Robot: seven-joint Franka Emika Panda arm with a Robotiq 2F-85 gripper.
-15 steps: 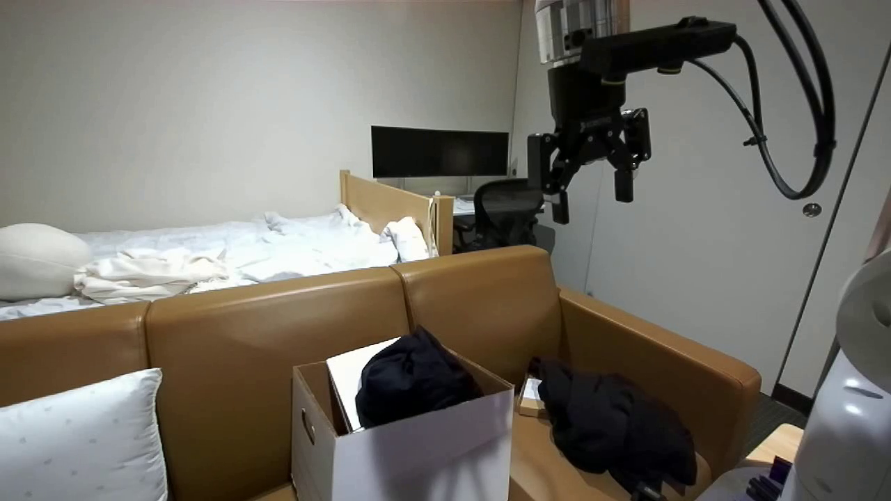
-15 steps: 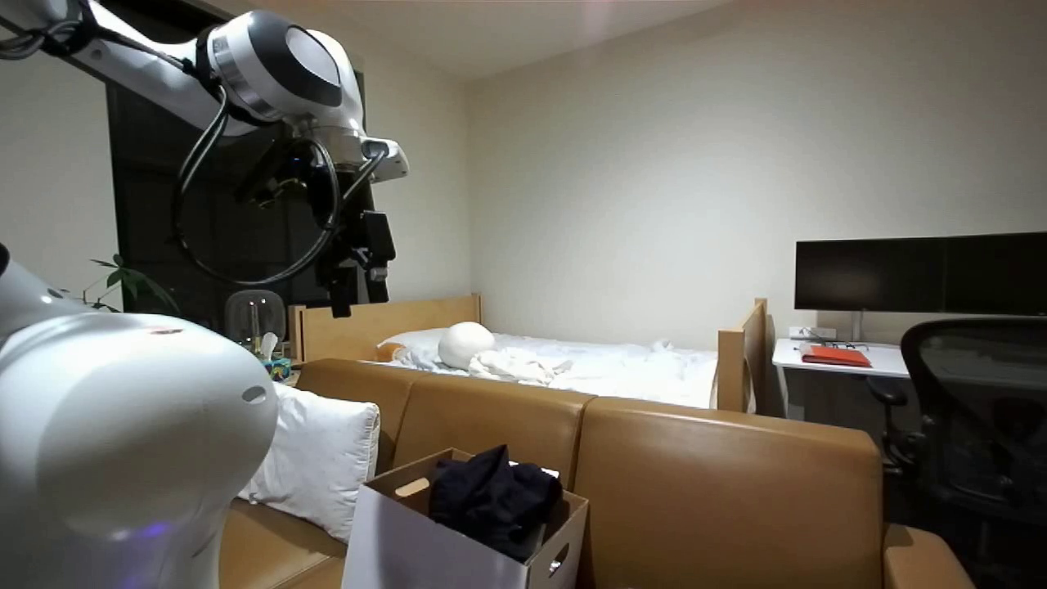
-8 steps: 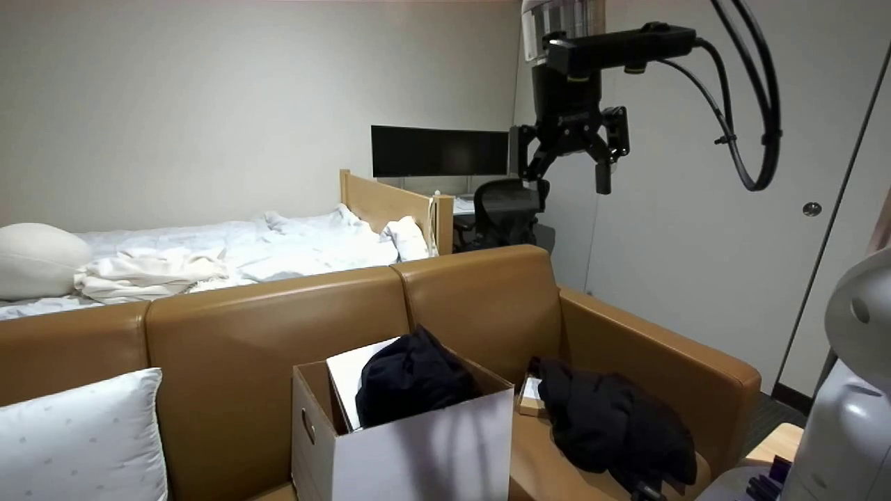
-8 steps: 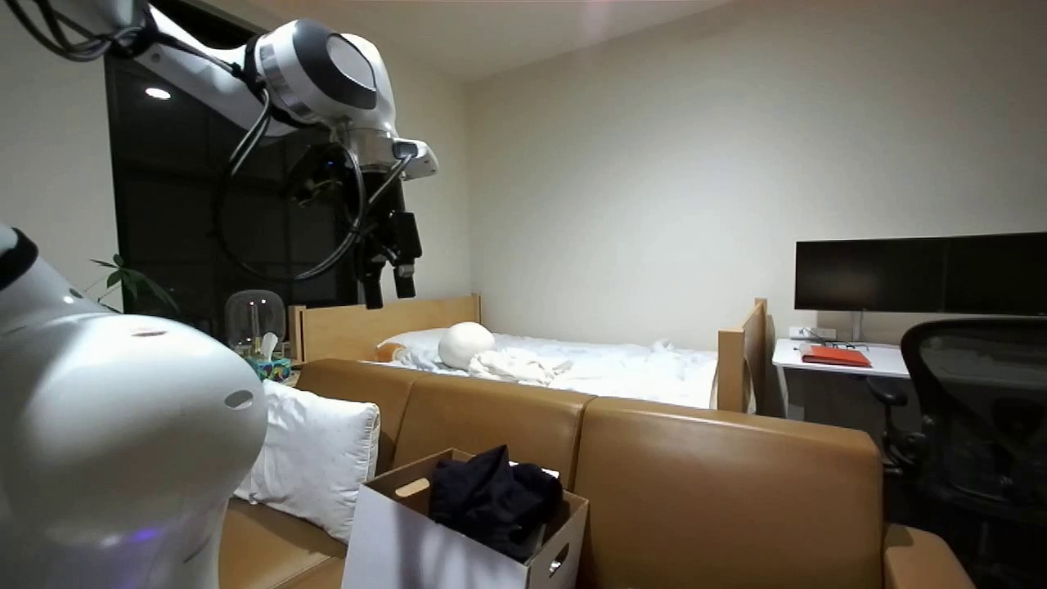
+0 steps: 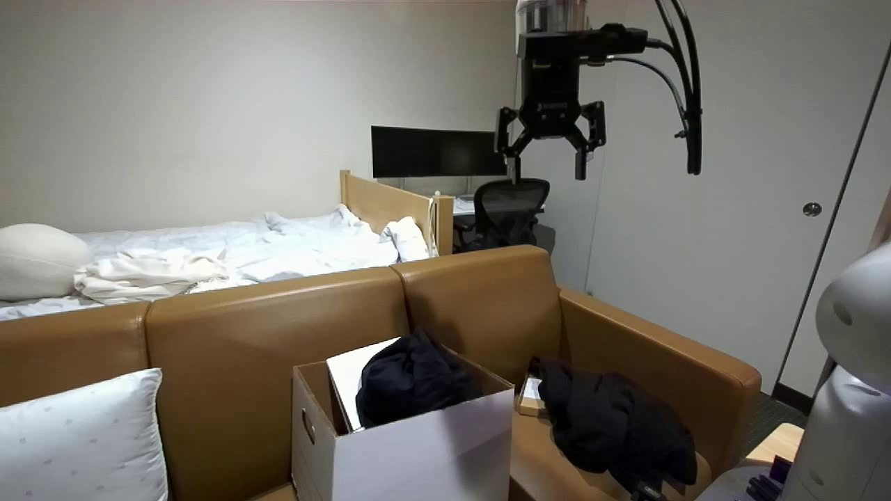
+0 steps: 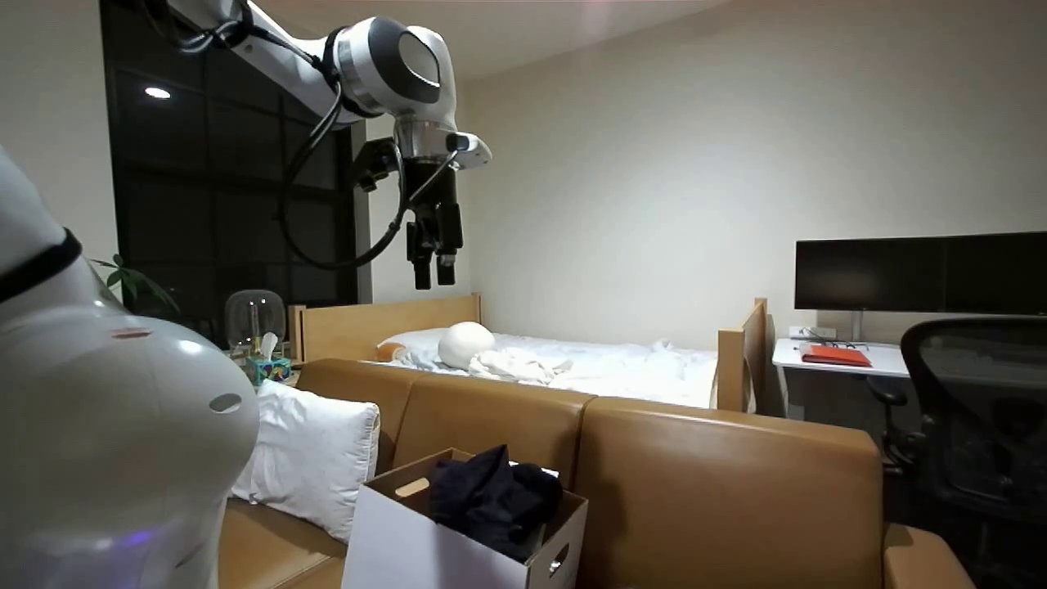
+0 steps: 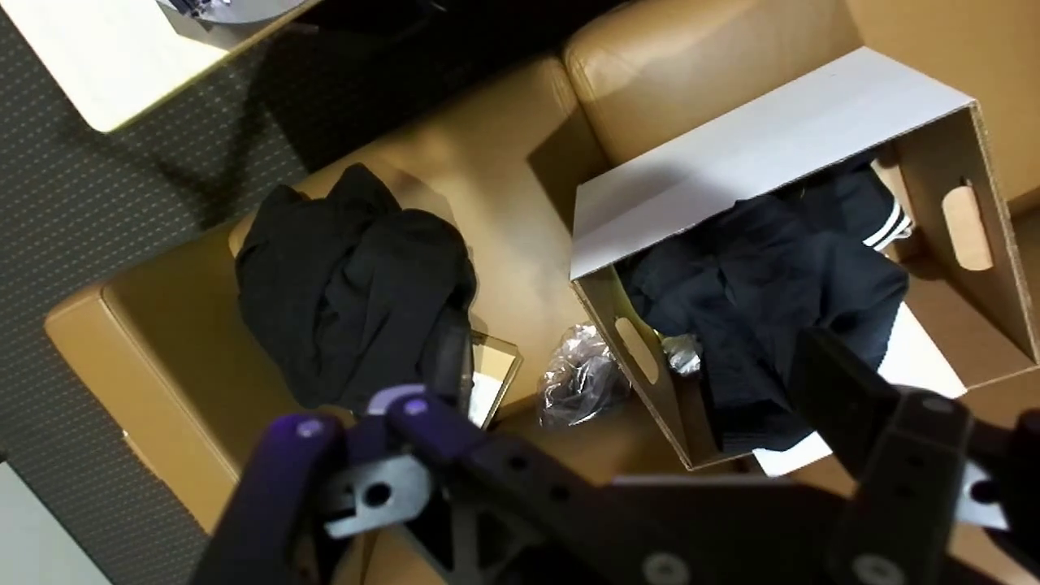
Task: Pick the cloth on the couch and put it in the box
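Black fabric, bunched: the cloth (image 5: pixel 612 421) lies on the seat (image 5: pixel 536 452) of the couch (image 5: pixel 278 323), in the corner between armrest (image 5: pixel 654 341) and backrest (image 5: pixel 480 299). A small tan carton (image 7: pixel 493 382) meets its back end, partly covered. Clear plastic wrap (image 7: pixel 581 378) sits between the carton and the white box (image 5: pixel 424 456). A dark garment (image 5: pixel 414 379) and a white panel (image 5: pixel 344 379) take up much of the box's mouth. Long axis of the cloth: backrest to front edge, roughly along the armrest; the narrower end points to the backrest. Claw (image 5: pixel 547 172): spread wide, fingers (image 5: pixel 580 167) well apart, gripping nothing, hanging high in both exterior views. The cloth lies well below it, toward the armrest; in the wrist view it appears beyond one finger, the box beyond the other.
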